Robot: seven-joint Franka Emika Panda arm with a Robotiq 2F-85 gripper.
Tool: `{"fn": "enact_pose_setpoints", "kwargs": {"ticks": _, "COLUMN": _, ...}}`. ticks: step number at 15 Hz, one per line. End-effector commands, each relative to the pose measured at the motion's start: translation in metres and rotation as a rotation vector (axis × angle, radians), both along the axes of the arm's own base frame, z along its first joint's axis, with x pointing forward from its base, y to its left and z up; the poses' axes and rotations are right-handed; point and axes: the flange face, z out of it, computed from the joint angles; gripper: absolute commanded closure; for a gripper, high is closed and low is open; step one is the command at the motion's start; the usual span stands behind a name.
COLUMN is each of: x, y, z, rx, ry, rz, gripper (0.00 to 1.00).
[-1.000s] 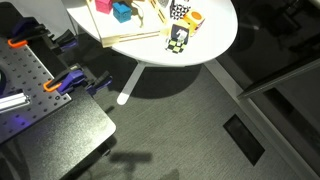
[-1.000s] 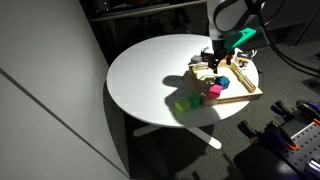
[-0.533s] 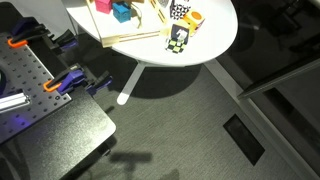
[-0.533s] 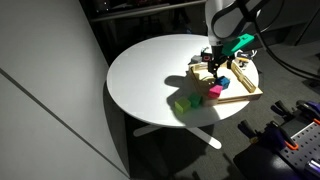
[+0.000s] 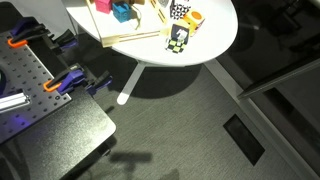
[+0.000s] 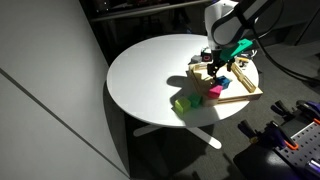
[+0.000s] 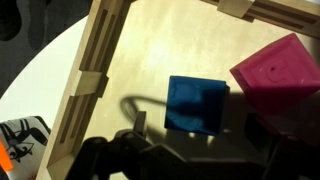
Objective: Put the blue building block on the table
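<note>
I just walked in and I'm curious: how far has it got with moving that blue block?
Nothing looks done: the blue building block lies in the wooden tray beside the pink block. In hand: the gripper hangs above it, not holding it. Left: grasp, lift out, set on the table.

Grey carpet covers the floor, with a dark rectangular hatch set in it. A round white worktop stands near a grey perforated metal bench and a pale plain wall.
</note>
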Motion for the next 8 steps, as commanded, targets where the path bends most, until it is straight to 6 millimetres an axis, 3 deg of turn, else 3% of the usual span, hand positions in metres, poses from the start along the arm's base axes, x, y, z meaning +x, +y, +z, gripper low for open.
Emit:
{"fn": "enact_pose_setpoints", "kwargs": {"ticks": 1, "x": 0.003, "y": 0.001, "z": -0.007, "rx": -0.036, "ry": -0.032, "rz": -0.01, "gripper": 0.0}}
{"fn": "enact_pose_setpoints", "kwargs": {"ticks": 8, "x": 0.0, "y": 0.004, "z": -0.021, "rx": -0.045, "ry": -0.025, "rz": -0.018, "gripper": 0.0}}
